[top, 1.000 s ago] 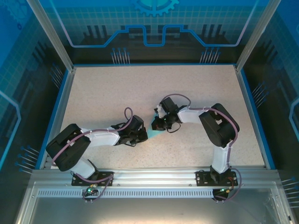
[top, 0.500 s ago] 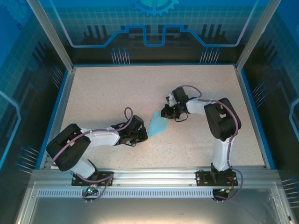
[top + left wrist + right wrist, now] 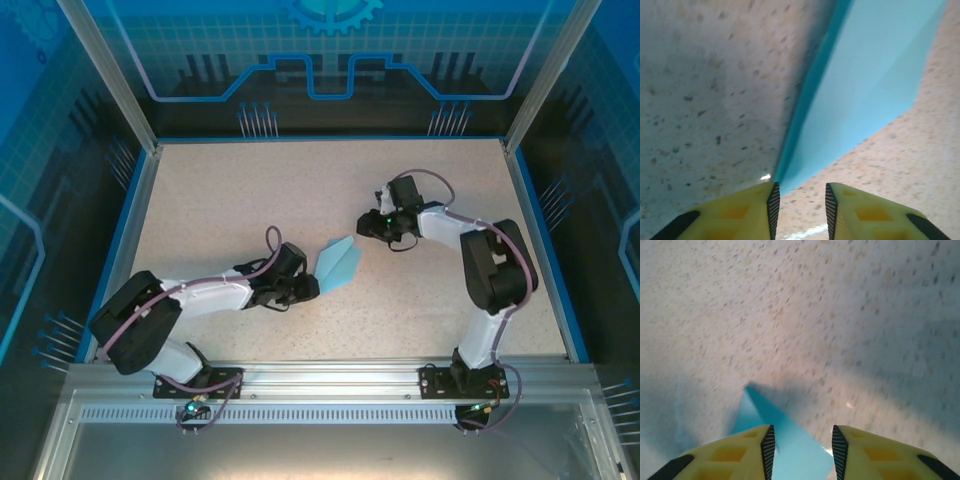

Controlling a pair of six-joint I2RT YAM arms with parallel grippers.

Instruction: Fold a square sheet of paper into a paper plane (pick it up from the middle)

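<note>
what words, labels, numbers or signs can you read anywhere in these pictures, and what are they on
No readable text in any view.
Blue back wall panel: a gear emblem and circuit-style lines, no letters or numbers.
Light blue folded paper dart: blank.
Left gripper's yellow plastic fingers: hatched black pads, no markings.
Speckled beige tabletop: no labels.

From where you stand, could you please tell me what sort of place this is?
Probably a robotics test cell: a speckled table walled by blue printed panels, left arm and right arm bolted to an aluminium rail.
</note>
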